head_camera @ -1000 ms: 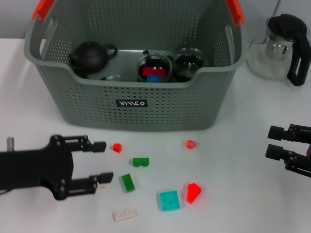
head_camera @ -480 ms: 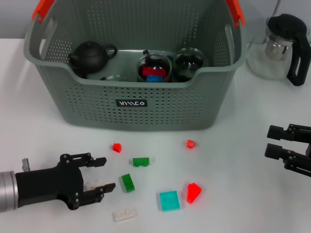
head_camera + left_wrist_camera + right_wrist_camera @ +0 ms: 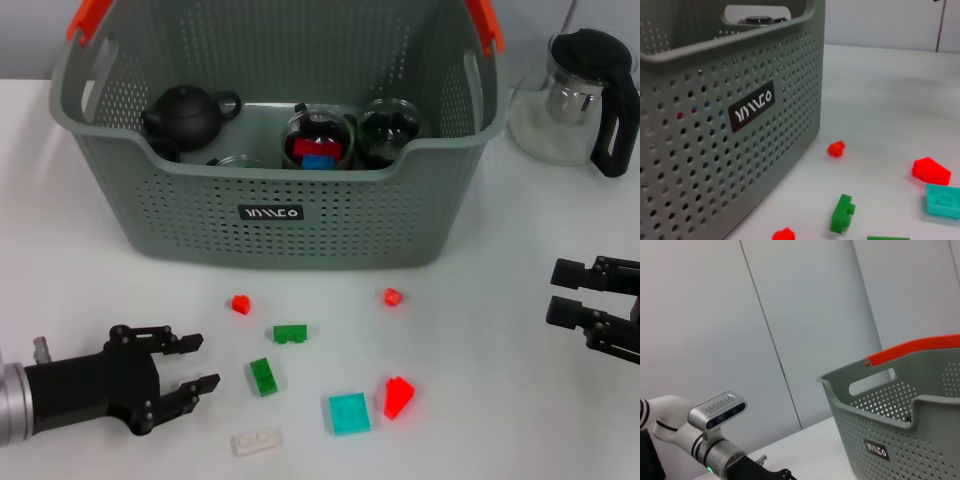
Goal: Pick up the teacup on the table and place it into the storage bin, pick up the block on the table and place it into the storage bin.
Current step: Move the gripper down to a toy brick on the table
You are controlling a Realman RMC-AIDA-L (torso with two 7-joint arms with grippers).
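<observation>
Your left gripper (image 3: 192,362) hangs low over the table, jaws parted and empty; the right gripper (image 3: 568,292) sits idle, also open. Just beside the left lie the white block (image 3: 256,441) and green block (image 3: 264,376): light, rigid, probably slippery, so pinch their flat sides. Beyond stands the storage bin (image 3: 280,215).

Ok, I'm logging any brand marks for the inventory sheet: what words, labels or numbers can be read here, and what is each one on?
"VVVCO" or similar: stylised white lettering on a small black label on the front wall of the storage bin; the exact letters are uncertain.
No other text or numbers can be read anywhere else.
</observation>
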